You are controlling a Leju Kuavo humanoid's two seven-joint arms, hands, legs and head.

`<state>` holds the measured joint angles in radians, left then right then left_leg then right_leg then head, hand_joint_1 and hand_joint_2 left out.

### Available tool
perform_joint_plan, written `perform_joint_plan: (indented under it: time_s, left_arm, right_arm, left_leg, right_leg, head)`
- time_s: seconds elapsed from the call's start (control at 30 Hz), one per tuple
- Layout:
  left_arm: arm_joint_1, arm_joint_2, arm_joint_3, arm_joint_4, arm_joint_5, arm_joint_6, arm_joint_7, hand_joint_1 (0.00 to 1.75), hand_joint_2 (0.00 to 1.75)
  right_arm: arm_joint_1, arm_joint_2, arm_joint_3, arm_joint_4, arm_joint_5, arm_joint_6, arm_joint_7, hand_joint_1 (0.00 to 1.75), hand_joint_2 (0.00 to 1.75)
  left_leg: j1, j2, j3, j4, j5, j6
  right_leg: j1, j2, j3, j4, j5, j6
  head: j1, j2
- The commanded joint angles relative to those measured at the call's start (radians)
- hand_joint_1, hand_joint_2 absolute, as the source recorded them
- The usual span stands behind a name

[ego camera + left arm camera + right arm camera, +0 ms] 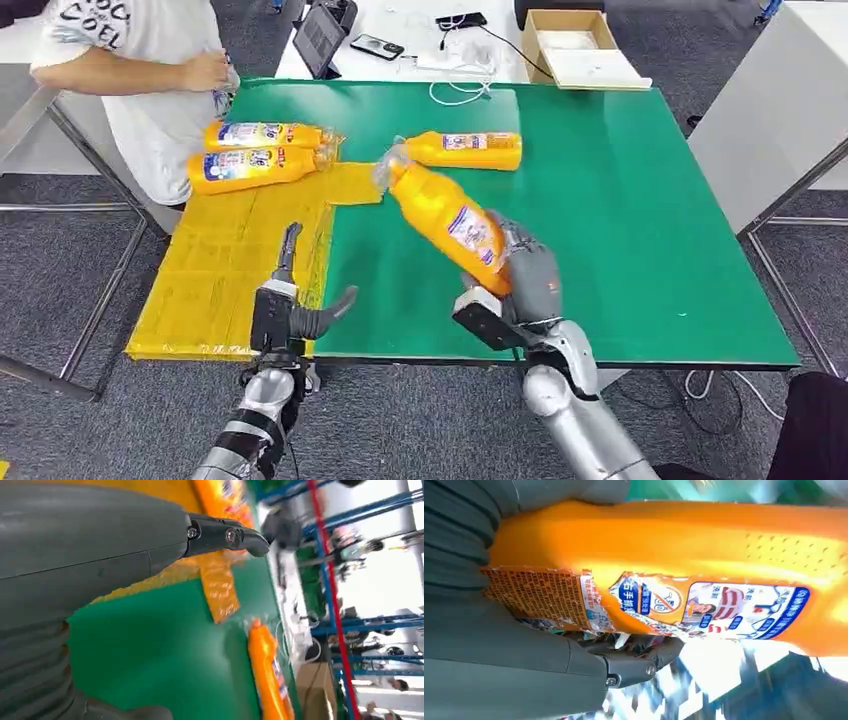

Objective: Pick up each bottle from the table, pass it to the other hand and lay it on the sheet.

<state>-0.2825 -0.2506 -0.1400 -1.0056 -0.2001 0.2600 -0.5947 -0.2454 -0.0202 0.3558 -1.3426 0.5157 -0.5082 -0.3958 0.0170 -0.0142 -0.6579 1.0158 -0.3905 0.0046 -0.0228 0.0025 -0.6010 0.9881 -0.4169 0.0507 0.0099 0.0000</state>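
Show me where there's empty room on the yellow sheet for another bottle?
The near half of the sheet is bare, from the left hand up to the two laid bottles. The far end is crowded by those bottles and a person. The right hand holds the next bottle.

Lab or workshop, green-topped table (620, 200), grey carpet floor (400, 420), blue racking (350, 510), cardboard box (575, 45), tablet (320, 38)
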Motion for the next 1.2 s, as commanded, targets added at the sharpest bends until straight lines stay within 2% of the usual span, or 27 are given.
perform_joint_plan:
  time_s: [0.03, 0.27, 0.4, 0.43, 0.53, 0.6, 0.7, 0.8, 0.97, 1.2]
  left_arm:
    - [-0.043, 0.003, -0.027, -0.005, 0.133, -0.160, 0.059, 0.00, 1.75]
    - [-0.039, 0.007, -0.029, -0.010, 0.140, -0.166, 0.061, 0.00, 1.75]
    - [-0.026, 0.021, -0.073, -0.049, 0.200, -0.253, 0.097, 0.00, 1.75]
    - [-0.022, 0.026, -0.083, -0.058, 0.222, -0.286, 0.107, 0.00, 1.75]
    - [-0.042, 0.069, -0.106, -0.019, 0.435, -0.588, 0.192, 0.00, 1.75]
    - [-0.078, 0.100, -0.111, 0.045, 0.477, -0.668, 0.173, 0.00, 1.75]
    - [-0.096, 0.103, -0.117, 0.056, 0.493, -0.739, 0.150, 0.00, 1.75]
    - [-0.096, 0.093, -0.138, 0.044, 0.503, -0.769, 0.165, 0.00, 1.75]
    - [-0.130, 0.083, -0.187, 0.084, 0.523, -0.779, 0.170, 0.00, 1.75]
    - [-0.130, 0.086, -0.197, 0.082, 0.527, -0.786, 0.174, 0.00, 1.75]
  right_arm:
    - [0.109, 0.101, -0.210, -0.228, -0.002, -0.090, -0.100, 1.75, 1.75]
    - [0.104, 0.103, -0.208, -0.215, 0.000, -0.094, -0.103, 1.75, 1.75]
    - [0.100, 0.109, -0.228, -0.179, 0.002, -0.123, -0.127, 1.75, 1.75]
    - [0.098, 0.109, -0.229, -0.168, -0.011, -0.113, -0.132, 1.75, 1.75]
    - [0.065, 0.103, -0.204, -0.096, -0.009, -0.067, -0.169, 1.75, 1.75]
    - [0.043, 0.116, -0.172, -0.027, 0.000, -0.031, -0.196, 1.75, 1.75]
    - [0.046, 0.142, -0.108, 0.057, 0.013, 0.009, -0.223, 1.75, 1.75]
    - [0.043, 0.171, -0.048, 0.157, 0.026, 0.028, -0.241, 1.75, 1.75]
    - [0.008, 0.229, 0.068, 0.367, 0.058, -0.013, -0.287, 1.75, 1.75]
    - [0.003, 0.233, 0.088, 0.385, 0.061, -0.004, -0.288, 1.75, 1.75]
  left_leg:
    - [0.000, 0.000, 0.003, 0.001, -0.002, 0.001]
    - [-0.002, 0.004, 0.003, 0.000, -0.002, 0.001]
    - [-0.001, 0.005, 0.005, 0.000, -0.003, 0.001]
    - [-0.002, 0.004, 0.004, 0.000, -0.002, 0.001]
    - [-0.002, 0.006, 0.004, 0.000, -0.002, 0.001]
    - [-0.002, 0.007, 0.003, -0.001, -0.001, 0.001]
    - [-0.001, 0.009, 0.006, -0.002, -0.002, 0.000]
    - [-0.001, 0.007, 0.004, -0.001, -0.001, 0.000]
    - [0.001, 0.009, 0.008, -0.001, -0.003, 0.000]
    - [0.000, 0.005, 0.003, -0.001, -0.001, 0.000]
  right_leg:
    - [0.000, -0.001, 0.003, 0.001, -0.002, -0.002]
    - [0.000, 0.001, 0.003, 0.000, -0.001, -0.003]
    - [0.000, 0.002, 0.004, 0.000, -0.001, -0.003]
    - [0.000, 0.001, 0.003, -0.001, -0.001, -0.002]
    - [0.000, 0.003, 0.003, -0.001, 0.000, -0.002]
    - [-0.001, 0.004, 0.002, -0.002, 0.001, -0.001]
    - [0.000, 0.006, 0.004, -0.002, 0.001, -0.003]
    - [0.001, 0.005, 0.002, -0.002, 0.001, -0.002]
    - [0.002, 0.006, 0.006, -0.002, 0.000, -0.003]
    - [0.001, 0.003, 0.002, -0.001, 0.000, -0.002]
  head:
    - [0.000, 0.000]
    - [0.000, 0.000]
    - [0.000, 0.000]
    - [0.000, 0.000]
    - [0.000, 0.000]
    - [0.000, 0.000]
    - [0.000, 0.000]
    - [0.000, 0.000]
    - [0.000, 0.000]
    - [0.000, 0.000]
